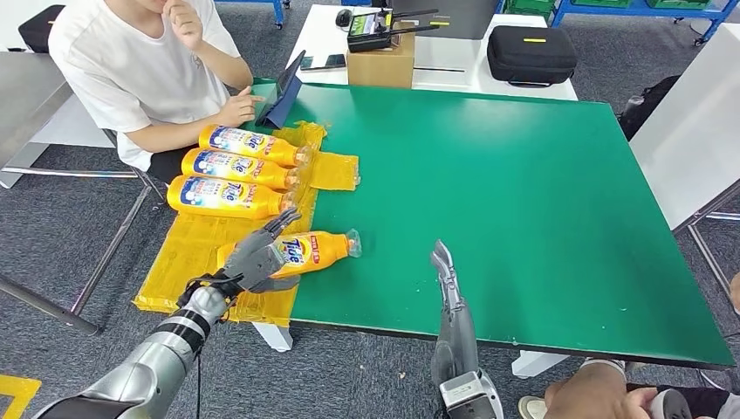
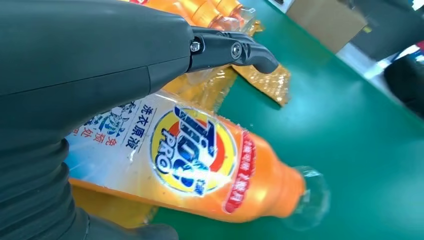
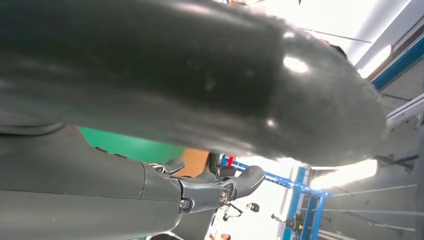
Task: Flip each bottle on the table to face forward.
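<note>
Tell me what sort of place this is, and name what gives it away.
Probably a robotics lab or test workshop, not a home. A green work table stands on grey carpet, a person sits beside it with a tablet, and blue metal shelving and a black equipment case stand behind.

Left hand (image 1: 258, 258) open — right hand (image 1: 443, 264) flat, fingers straight

Four orange bottles (image 1: 262, 188) lying sideways

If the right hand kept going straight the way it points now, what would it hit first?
Probably nothing: the right hand points up across bare green table, well clear of the bottle by the left hand. Depth is hard to judge.
</note>
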`<control>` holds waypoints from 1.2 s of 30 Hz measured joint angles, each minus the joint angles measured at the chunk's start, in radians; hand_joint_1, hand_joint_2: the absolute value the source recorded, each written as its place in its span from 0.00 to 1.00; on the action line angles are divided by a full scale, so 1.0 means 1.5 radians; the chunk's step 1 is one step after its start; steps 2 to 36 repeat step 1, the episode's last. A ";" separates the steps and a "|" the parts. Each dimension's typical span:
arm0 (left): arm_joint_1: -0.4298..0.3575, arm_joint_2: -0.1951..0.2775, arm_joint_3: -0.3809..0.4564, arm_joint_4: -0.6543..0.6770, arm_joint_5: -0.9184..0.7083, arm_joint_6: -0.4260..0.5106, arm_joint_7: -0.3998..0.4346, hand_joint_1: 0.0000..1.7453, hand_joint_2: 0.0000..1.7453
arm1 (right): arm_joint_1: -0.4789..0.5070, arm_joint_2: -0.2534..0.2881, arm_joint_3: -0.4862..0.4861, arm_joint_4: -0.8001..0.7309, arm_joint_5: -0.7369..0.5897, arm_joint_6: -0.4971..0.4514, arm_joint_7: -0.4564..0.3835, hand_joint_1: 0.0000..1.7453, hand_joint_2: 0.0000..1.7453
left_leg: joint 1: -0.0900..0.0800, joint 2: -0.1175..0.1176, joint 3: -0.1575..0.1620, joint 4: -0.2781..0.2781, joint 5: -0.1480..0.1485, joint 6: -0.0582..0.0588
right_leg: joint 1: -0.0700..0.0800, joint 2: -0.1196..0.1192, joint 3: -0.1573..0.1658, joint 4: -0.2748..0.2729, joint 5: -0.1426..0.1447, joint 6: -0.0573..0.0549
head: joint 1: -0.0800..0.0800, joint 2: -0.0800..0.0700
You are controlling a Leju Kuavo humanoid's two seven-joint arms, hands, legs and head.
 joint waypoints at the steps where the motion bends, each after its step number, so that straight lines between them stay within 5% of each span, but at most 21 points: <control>1: 0.004 0.000 0.002 -0.006 0.006 -0.005 -0.003 0.00 1.00 | 0.000 0.000 0.000 0.000 -0.001 -0.001 0.000 0.00 0.00 | 0.000 0.000 0.000 0.000 0.000 0.000 | 0.000 0.000 0.000 0.000 0.000 0.000 | 0.000 0.000; 36: 0.004 0.000 0.002 -0.006 0.006 -0.005 -0.003 0.00 1.00 | 0.000 0.000 0.000 0.000 -0.001 -0.001 0.000 0.00 0.00 | 0.000 0.000 0.000 0.000 0.000 0.000 | 0.000 0.000 0.000 0.000 0.000 0.000 | 0.000 0.000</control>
